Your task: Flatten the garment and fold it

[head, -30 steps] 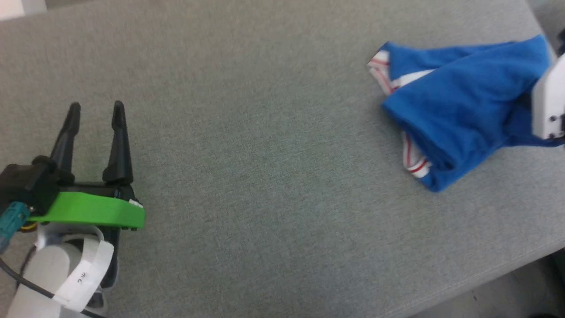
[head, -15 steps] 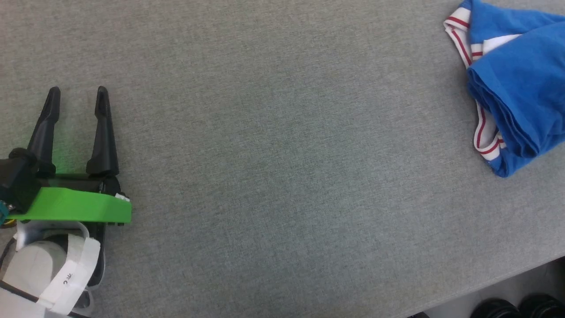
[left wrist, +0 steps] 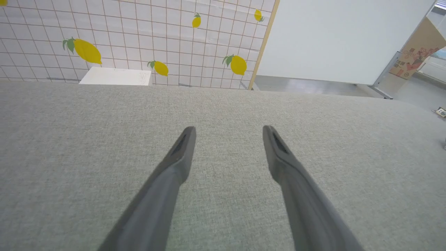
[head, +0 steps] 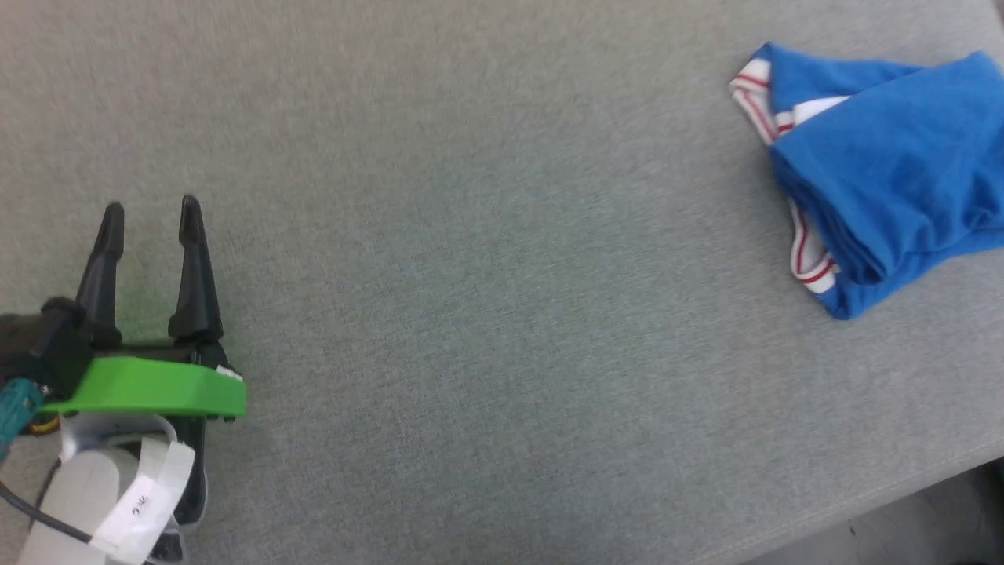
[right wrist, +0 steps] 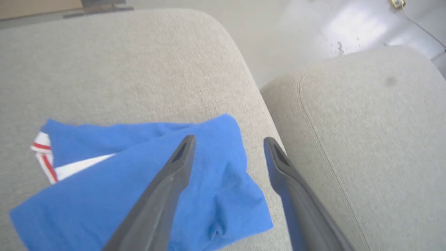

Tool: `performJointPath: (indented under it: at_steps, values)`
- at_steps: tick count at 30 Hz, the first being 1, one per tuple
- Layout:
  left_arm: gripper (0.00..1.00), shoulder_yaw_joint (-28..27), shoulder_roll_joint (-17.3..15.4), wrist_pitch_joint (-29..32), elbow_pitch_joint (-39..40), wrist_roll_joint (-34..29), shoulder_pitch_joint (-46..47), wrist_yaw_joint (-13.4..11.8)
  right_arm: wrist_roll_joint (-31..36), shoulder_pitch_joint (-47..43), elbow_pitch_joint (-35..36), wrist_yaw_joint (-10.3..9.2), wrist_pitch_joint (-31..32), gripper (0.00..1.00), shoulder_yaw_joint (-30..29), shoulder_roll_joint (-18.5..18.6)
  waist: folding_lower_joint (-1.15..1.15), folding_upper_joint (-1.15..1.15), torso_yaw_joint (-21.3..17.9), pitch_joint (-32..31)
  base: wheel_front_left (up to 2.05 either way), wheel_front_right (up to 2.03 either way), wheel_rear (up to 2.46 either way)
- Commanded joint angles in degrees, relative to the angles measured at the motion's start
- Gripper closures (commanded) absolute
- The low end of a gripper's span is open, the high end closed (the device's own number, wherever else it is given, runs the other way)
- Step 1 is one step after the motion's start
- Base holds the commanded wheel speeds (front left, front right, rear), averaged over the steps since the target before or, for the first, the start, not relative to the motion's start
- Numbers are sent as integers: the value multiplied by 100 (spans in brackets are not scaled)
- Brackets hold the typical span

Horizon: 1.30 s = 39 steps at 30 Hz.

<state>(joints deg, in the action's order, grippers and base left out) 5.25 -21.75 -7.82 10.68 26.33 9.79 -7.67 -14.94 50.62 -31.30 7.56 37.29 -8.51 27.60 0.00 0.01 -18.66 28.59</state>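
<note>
My right end effector (right wrist: pixel 229 139) has let go, now spread wide and empty; garment (right wrist: pixel 104 174) lies lower-left beneath it.

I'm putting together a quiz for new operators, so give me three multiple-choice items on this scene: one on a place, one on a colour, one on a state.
1. Where does the garment lie in the head view?
A) lower left
B) upper right
C) dead centre

2. What colours is its striped trim?
A) green and yellow
B) black and orange
C) red and white

3. How does the right gripper stand?
A) open, holding nothing
B) shut on the garment
C) shut on a bottle

Answers:
1 B: the blue heap sits on the grey cushion at the upper right.
2 C: red and white bands edge the cloth.
3 A: the right wrist view shows its jaws wide apart over the cloth, gripping none of it.
</note>
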Motion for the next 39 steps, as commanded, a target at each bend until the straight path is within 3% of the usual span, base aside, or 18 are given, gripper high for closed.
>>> performJointPath:
  at_steps: [1, 8, 18, 32, 39]
  values:
    - [0, -22, 38, -99, -74, 44, -89, -2, -56, 129, 164, -8, -224, 0, 151, -57, 0, -1, -92, -458, 0, 0, 0]
    - [0, -79, 251, -405, -366, 181, -282, -20, -545, 56, 516, -8, -1540, 0, 540, -366, 0, -1, -42, -1136, 0, 0, 0]
    - [0, -228, 559, -647, -592, 293, -664, -34, -819, -594, 812, -8, -3434, 0, 660, -1236, 0, -1, 406, -1947, 0, 0, 0]
    - [0, -356, 872, -712, -850, 254, -926, 77, -482, -2268, 1501, -8, -4624, 0, 490, -2153, 0, -1, 1329, -2566, 0, 0, 0]
    - [0, -373, 928, -716, -1013, 177, -1035, 143, -290, -3133, 1668, -8, -4974, 0, 404, -2410, 0, -1, 1647, -2805, 0, 0, 0]
